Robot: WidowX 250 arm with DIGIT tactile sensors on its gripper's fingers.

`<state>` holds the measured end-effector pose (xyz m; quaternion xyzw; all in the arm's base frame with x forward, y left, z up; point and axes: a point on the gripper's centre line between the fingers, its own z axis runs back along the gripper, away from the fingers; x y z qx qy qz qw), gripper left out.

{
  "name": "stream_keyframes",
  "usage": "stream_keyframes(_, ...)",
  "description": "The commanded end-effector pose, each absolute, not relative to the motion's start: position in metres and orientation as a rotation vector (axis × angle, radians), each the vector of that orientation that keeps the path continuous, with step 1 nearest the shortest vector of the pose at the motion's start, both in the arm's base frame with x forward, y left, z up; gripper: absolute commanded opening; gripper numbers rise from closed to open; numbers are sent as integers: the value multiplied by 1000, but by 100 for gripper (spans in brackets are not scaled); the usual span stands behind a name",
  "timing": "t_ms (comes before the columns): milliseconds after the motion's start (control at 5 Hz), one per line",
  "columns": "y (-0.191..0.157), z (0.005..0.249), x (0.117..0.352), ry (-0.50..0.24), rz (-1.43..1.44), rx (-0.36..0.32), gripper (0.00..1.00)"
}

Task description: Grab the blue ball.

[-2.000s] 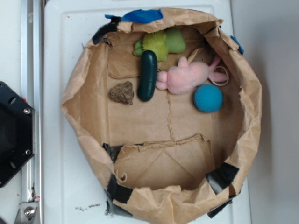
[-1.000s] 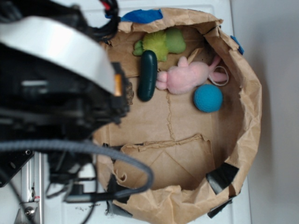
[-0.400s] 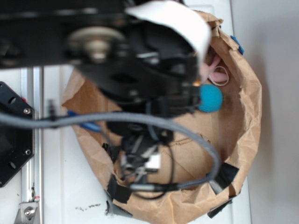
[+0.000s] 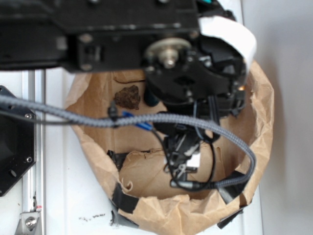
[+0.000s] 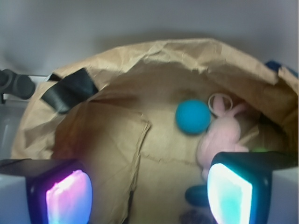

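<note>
In the exterior view the arm (image 4: 186,73) hides the blue ball (image 5: 193,116); the wrist view is clear.

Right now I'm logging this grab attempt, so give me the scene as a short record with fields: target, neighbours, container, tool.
target: blue ball, on the floor of the bag, untouched
neighbours: pink plush toy right beside the ball; brown rock farther off
container: brown paper bag with its walls folded down, patched with black tape
tool: tool open, nothing between its pads, above the bag, ball ahead of it
exterior view: arm hides the ball
</note>
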<state>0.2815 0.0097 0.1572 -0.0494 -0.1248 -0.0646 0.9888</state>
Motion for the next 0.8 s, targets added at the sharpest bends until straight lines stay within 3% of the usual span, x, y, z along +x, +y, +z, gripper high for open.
stream_keyframes(0, 12, 124, 288, -278, -172, -75, 100)
stream_keyframes(600, -2, 95, 308, -280, -201, -95, 100)
